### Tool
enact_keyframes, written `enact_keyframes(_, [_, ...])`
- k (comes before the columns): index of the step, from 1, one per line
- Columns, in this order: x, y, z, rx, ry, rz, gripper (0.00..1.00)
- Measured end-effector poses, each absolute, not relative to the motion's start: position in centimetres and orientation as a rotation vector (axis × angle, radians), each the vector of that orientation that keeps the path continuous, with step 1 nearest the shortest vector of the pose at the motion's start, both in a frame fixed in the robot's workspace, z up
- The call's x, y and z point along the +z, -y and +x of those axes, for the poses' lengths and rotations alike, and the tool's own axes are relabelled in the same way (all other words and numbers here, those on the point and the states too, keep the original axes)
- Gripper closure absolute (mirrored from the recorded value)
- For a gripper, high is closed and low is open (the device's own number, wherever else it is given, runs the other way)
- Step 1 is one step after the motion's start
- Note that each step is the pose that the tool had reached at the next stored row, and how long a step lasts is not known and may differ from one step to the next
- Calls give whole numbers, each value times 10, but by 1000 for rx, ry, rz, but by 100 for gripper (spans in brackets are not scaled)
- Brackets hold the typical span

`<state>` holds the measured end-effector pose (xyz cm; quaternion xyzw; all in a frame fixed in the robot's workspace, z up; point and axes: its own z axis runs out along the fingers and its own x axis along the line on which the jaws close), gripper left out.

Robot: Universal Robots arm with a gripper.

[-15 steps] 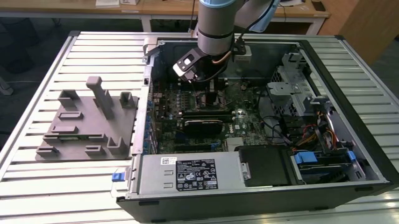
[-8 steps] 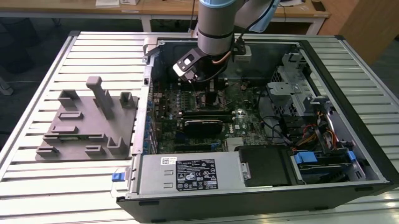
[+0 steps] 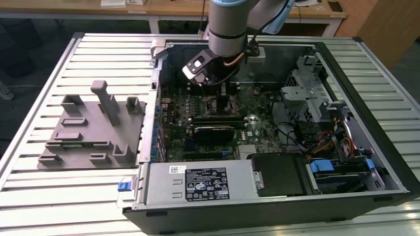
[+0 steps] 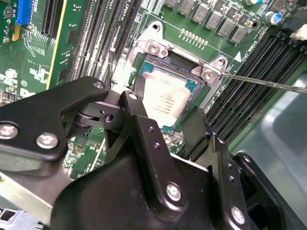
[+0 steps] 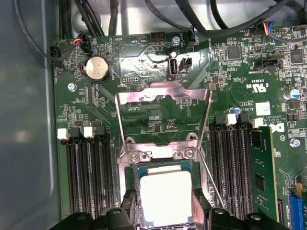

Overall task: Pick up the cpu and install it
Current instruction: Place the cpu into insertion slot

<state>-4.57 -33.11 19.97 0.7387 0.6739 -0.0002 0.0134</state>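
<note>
The cpu, a square chip with a silver-white top and a thin green rim, lies level in the dark socket frame on the motherboard. In both wrist views my gripper straddles it, one black finger by each of two opposite edges, but it is open, just above the chip. The socket's metal load plate stands swung open behind the socket. Its thin lever juts out to one side. In the exterior view the gripper reaches down into the open computer case, over the board's upper middle.
Memory slots flank the socket on both sides, and a memory stick sits in one. Black cables run along the case wall. A grey plastic holder block with upright posts lies on the slatted table at the exterior view's left.
</note>
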Motion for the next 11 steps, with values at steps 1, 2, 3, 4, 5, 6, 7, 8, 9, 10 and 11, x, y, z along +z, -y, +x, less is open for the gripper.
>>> enact_keyframes(1, [200, 331, -45, -1, -2099, 2301, 42])
enact_keyframes(2, [199, 331, -45, 0, -2099, 2301, 42])
enact_keyframes(3, [199, 332, -45, 0, -2099, 2301, 42])
enact_keyframes(4, [199, 332, -45, 0, -2100, 2301, 42])
enact_keyframes(5, [199, 332, -45, 0, -2100, 2302, 42])
enact_keyframes(6, [198, 332, -45, 1, -2100, 2302, 42])
enact_keyframes(7, [198, 333, -45, 1, -2100, 2302, 42])
enact_keyframes(8, [197, 333, -45, 1, -2100, 2302, 42])
enact_keyframes(9, [197, 333, -45, 2, -2100, 2303, 42])
enact_keyframes(10, [197, 333, -45, 2, -2100, 2303, 42])
enact_keyframes(11, [196, 333, -45, 2, -2101, 2303, 42])
